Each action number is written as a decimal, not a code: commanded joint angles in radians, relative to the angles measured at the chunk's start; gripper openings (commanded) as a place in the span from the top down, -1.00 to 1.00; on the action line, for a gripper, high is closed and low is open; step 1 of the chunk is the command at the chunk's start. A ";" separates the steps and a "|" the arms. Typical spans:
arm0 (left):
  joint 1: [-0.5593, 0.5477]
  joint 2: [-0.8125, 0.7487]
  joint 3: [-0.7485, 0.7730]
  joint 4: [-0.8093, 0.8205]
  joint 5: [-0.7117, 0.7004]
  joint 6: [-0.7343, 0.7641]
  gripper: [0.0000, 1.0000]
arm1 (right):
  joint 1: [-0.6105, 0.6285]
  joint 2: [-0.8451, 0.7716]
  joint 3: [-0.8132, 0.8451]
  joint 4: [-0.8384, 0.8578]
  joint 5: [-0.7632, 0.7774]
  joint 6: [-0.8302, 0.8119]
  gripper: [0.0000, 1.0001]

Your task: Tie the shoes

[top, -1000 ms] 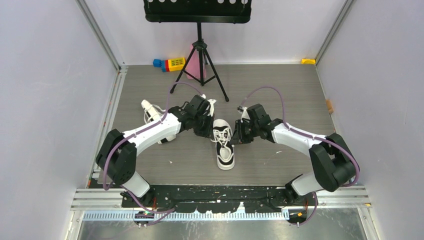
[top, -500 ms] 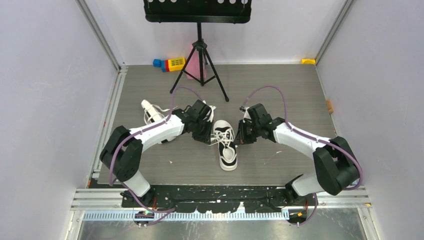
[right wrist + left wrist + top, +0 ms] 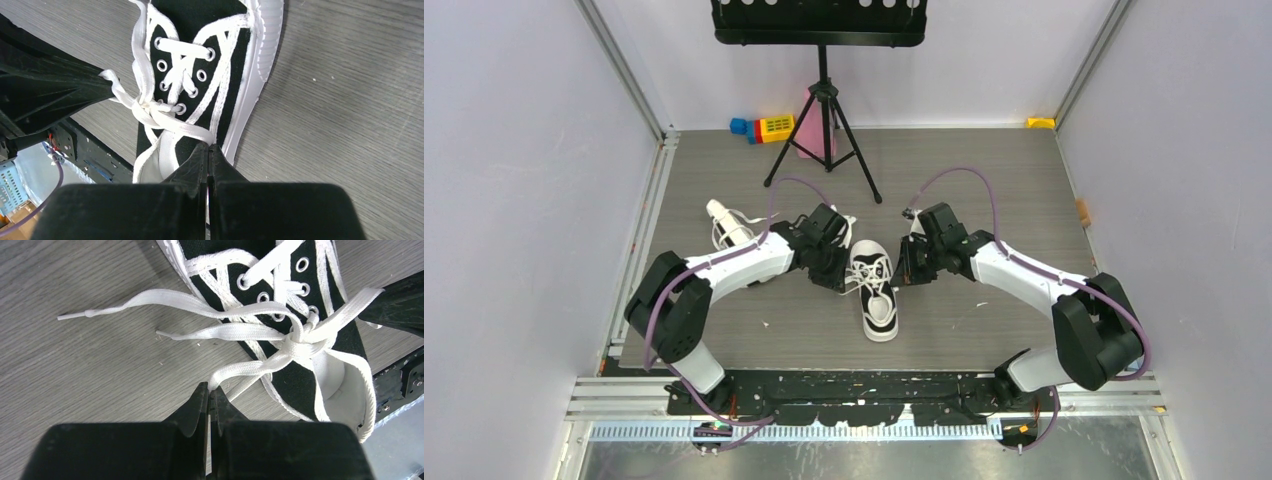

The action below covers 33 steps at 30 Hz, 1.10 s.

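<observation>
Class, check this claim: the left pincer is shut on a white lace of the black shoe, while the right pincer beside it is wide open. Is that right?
One slip: the right pincer is not open. The right wrist view shows it shut on the white lace too. The left pincer is indeed shut on a lace of the black shoe.

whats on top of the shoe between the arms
The white lace, tied in a knot, lies across the tongue of the shoe; the tongue under the knot is covered.

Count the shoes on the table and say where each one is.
2. One shoe lies mid-table; the other shoe sits farther left, partly hidden by the left arm.
</observation>
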 commanded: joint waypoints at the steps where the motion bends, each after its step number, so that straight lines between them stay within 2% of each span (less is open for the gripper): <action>1: -0.001 -0.031 0.046 0.001 0.008 0.000 1.00 | 0.004 -0.034 0.049 -0.008 -0.009 -0.009 1.00; 5: -0.001 -0.039 0.046 -0.005 -0.012 -0.007 1.00 | 0.003 -0.045 0.048 -0.027 0.035 -0.001 1.00; 11: -0.017 -0.015 0.027 -0.054 -0.044 -0.015 1.00 | 0.003 -0.018 0.049 -0.144 0.218 0.012 1.00; 20: -0.077 0.077 -0.054 -0.008 -0.122 -0.064 1.00 | 0.016 0.044 -0.041 -0.094 0.322 0.058 0.99; 24: -0.078 0.139 -0.052 -0.059 -0.261 -0.098 1.00 | 0.042 0.085 -0.049 -0.097 0.464 0.087 1.00; 33: -0.128 0.151 0.044 -0.215 -0.571 -0.164 1.00 | 0.114 0.107 -0.020 -0.164 0.755 0.193 1.00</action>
